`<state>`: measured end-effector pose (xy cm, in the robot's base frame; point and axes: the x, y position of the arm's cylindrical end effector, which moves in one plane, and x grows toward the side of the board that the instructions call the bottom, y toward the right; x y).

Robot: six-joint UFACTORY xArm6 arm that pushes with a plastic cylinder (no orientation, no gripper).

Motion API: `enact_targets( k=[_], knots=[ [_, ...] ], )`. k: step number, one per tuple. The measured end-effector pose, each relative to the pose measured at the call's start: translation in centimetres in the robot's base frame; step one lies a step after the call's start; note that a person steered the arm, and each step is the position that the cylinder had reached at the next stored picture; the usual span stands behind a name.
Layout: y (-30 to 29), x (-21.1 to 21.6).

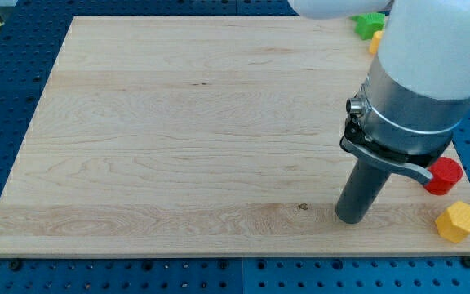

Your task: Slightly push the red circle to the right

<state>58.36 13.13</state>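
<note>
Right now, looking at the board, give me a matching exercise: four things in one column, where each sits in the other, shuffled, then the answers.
Things:
1. my tip
2. red circle
3. yellow block
4. green block

Places:
A. at the view's top, beside the arm's white body
B. bottom right corner of the board
C. on the bare wood, to the view's left of the red and yellow pieces
D. right edge, just above the yellow piece, partly hidden by the arm

Pairs: 1-C, 2-D, 3-B, 4-A
</note>
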Motion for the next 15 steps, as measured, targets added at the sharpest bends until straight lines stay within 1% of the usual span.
enact_targets(
  k=[1,2,4,5,6,7,8,9,10,11,12,15],
  knots=[
    [1.1,0.1],
    [4.9,3.0],
    [6.9,3.5],
    [9.4,3.5],
    [9.4,3.5],
    [7.5,3.4],
    [5.3,2.3],
    [5.5,0.0],
    [5.7,-0.2],
    [5.7,-2.3],
    [5.9,-2.3],
    [10.6,-2.4]
  ],
)
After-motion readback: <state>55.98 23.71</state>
